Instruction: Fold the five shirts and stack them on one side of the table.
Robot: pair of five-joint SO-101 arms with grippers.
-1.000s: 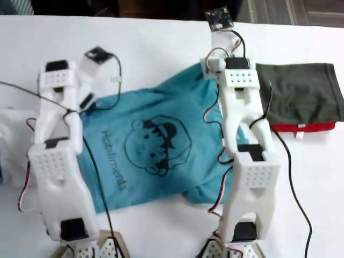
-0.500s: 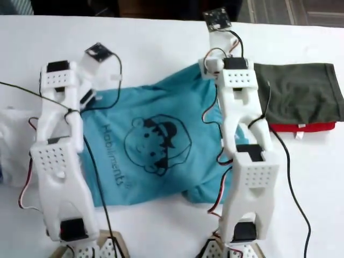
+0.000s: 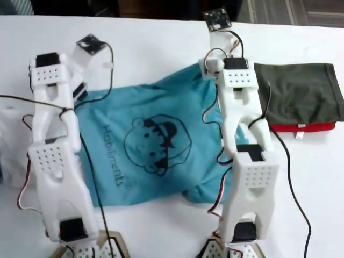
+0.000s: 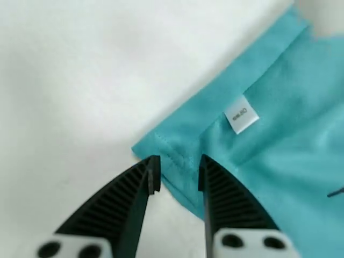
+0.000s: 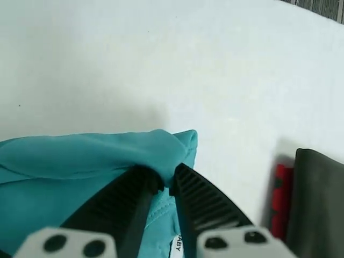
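Lying print-up between the two arms, one teal shirt (image 3: 156, 145) appears to be at its first fold. The right gripper (image 5: 166, 185) is clamped on a bunched far corner, while the left gripper (image 4: 176, 172) straddles the other far corner, jaws apart. The left likely needs to close before both lift. Beside it on the desk (image 3: 161, 37), one folded dark green shirt (image 3: 301, 94) sits on one red shirt (image 3: 303, 128).

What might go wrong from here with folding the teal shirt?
1. The left tool stands open over just the hem corner of the shirt; closing there may catch too little cloth and slip.
2. The right tool pinches a bunched fold, so a lift could pull the shirt crooked.
3. The folded stack lies beside the right arm; a wide swing might knock it.
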